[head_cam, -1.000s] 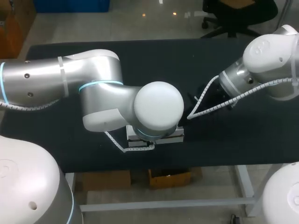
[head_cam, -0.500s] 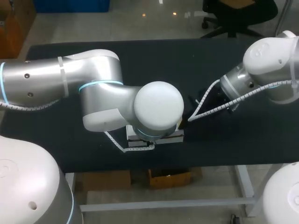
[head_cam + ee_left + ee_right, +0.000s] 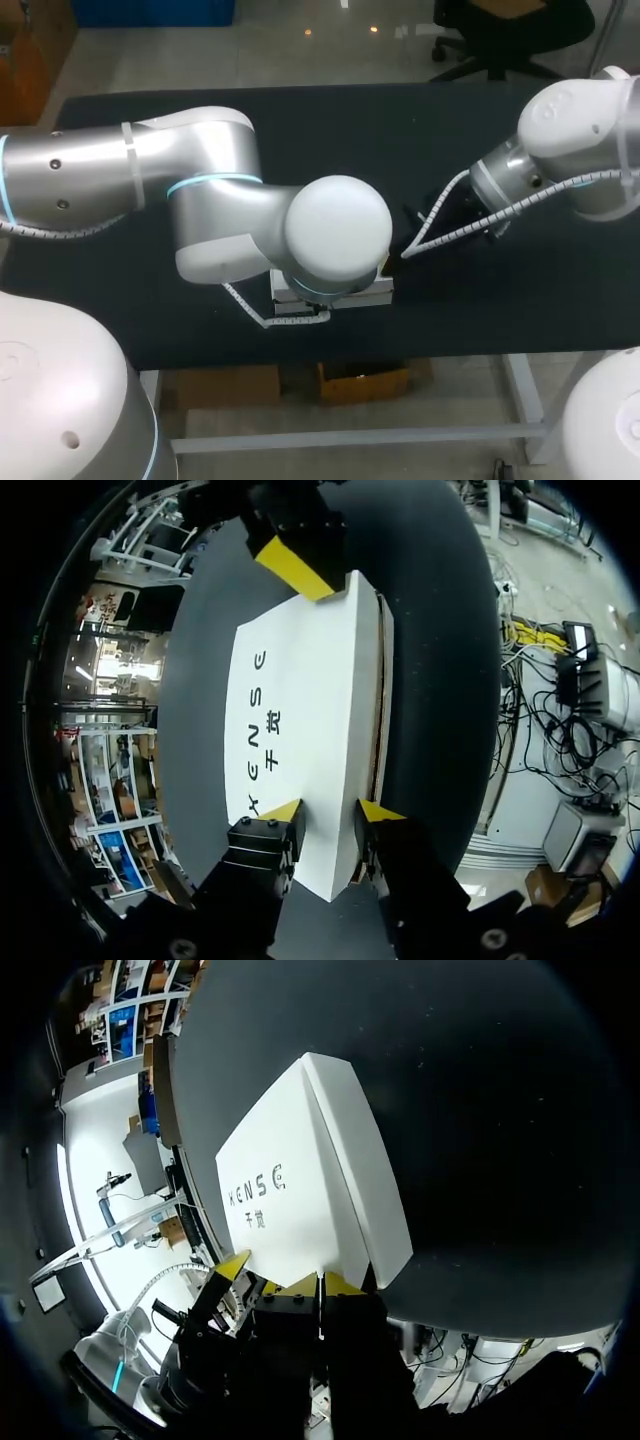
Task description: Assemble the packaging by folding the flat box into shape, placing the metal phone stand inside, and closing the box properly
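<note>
The white box [image 3: 300,700] is lying flat on the black tabletop [image 3: 330,130], near the front edge, and it's folded up into shape, not a flat sheet. From the head view you barely see it. My left arm [image 3: 200,190] hangs right over it, so only slivers of white poke out from under the wrist.

The left wrist view is much better. The printed face is up and a thin brown cardboard seam runs along one long side. The left gripper [image 3: 330,812] is at the near end of the box with its fingers spread apart. One yellow tip sits on the top face and the other is over by the seam edge. It isn't clamping anything from two sides, just open and resting at the box.

The right arm [image 3: 570,130] comes in from the right side, and the right gripper [image 3: 320,1283] is at the opposite end of the box. Its two yellow tips are squeezed together with basically no gap, right up against the box's end edge where the top face meets the sloping side panel. In the left wrist view it shows as a single yellow block touching the far end.

So there's one gripper at each end, with the box between them.
</note>
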Controlling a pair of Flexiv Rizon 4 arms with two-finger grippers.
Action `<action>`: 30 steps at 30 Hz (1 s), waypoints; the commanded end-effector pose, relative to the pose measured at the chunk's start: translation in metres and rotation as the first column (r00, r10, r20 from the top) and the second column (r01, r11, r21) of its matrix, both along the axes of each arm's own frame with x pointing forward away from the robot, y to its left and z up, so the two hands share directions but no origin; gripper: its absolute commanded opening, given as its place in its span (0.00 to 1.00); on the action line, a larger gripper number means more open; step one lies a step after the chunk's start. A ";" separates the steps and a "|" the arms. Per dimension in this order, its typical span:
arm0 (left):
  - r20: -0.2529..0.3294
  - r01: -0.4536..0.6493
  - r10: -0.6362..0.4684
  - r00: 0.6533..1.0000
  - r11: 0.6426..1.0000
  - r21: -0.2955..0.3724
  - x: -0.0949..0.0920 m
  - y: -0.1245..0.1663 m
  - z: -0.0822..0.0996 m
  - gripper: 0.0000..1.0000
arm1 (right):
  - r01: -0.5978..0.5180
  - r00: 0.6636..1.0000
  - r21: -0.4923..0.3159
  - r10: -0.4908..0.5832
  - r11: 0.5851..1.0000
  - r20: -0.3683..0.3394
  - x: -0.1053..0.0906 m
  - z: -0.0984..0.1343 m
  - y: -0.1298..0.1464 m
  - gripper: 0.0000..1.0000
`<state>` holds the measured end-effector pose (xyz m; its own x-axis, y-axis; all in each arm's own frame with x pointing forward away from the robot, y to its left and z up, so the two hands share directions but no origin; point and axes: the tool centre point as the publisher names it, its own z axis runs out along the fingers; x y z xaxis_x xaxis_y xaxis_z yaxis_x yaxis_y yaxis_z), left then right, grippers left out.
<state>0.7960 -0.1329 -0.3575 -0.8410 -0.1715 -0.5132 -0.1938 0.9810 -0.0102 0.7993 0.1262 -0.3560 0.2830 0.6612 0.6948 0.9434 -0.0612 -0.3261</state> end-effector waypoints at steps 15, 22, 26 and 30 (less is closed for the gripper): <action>0.016 -0.028 0.029 0.999 0.998 -0.054 -0.009 0.014 0.016 0.34 | -0.002 1.000 0.006 0.002 1.000 -0.009 -0.001 -0.003 0.000 0.00; -0.004 -0.082 0.083 0.997 0.980 -0.181 -0.009 0.030 0.036 0.07 | -0.002 1.000 0.007 0.002 1.000 -0.012 0.000 -0.005 0.000 0.00; -0.031 -0.109 0.105 0.994 0.963 -0.245 -0.007 0.033 0.043 0.00 | -0.003 1.000 0.007 0.003 1.000 -0.013 0.000 -0.005 0.000 0.00; -0.049 -0.126 0.117 0.992 0.957 -0.262 -0.005 0.034 0.042 0.00 | -0.002 1.000 0.007 0.002 1.000 -0.014 0.000 -0.005 0.000 0.00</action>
